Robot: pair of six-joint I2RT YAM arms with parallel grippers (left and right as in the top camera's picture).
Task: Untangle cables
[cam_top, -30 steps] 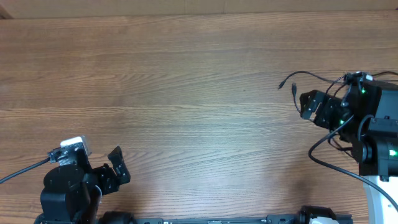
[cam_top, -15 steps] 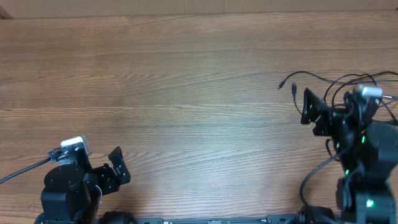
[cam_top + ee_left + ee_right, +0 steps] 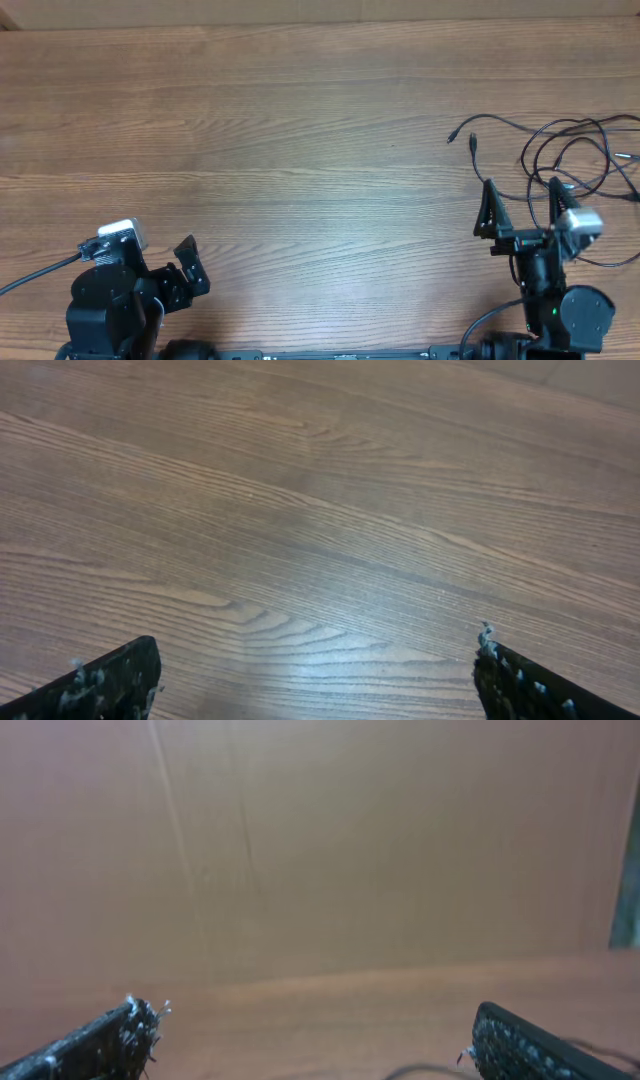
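Overhead: you look down on a wood-grain bench (image 3: 300, 120), with a paler brown strip along its far edge. Two arms sit at the near side. The left gripper (image 3: 190, 268) is at the near left corner, its jaws wide apart and holding nothing. The right gripper (image 3: 520, 205) points away from you, its jaws just as wide and empty. The cables (image 3: 570, 150) lie in one looped tangle at the far right, just beyond its tips, with two loose ends trailing left. You cannot count the cords.

Left wrist: the left gripper (image 3: 315, 680) shows two dark fingertips (image 3: 110, 680) spread to the corners over wood grain.

Right wrist: the right gripper (image 3: 310, 1040) faces a creased brown panel (image 3: 330, 850), and a thin, blurred strand crosses the bench (image 3: 330, 1010).
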